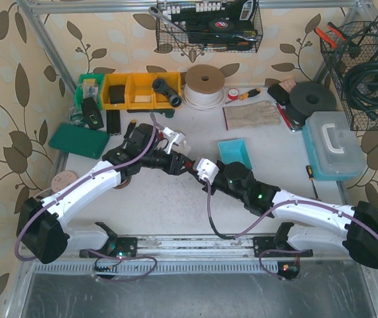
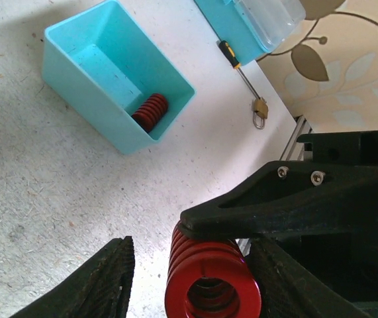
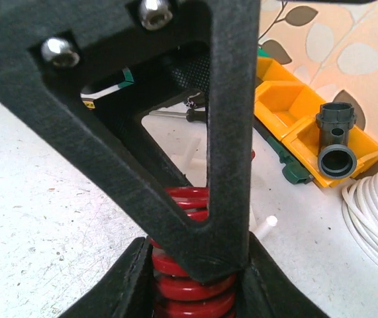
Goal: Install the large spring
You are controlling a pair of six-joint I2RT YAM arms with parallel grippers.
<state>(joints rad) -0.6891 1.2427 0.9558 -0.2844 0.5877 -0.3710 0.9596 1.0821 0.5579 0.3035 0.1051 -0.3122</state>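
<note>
The large spring is a fat red coil held in the air between both grippers. My right gripper is shut on the large spring, one finger on each side of the coils. My left gripper stands open around the same spring: its right finger lies against the coil, its left finger is a gap away. A black finger of the right gripper presses on the spring's top in the left wrist view. In the top view the left gripper and the right gripper meet mid-table and hide the spring.
A teal bin, also the teal bin, holds a smaller red spring. Beyond it lie a screwdriver and a blue clear-lidded box. Yellow bins, a black pipe fitting and a white cord coil stand at the back.
</note>
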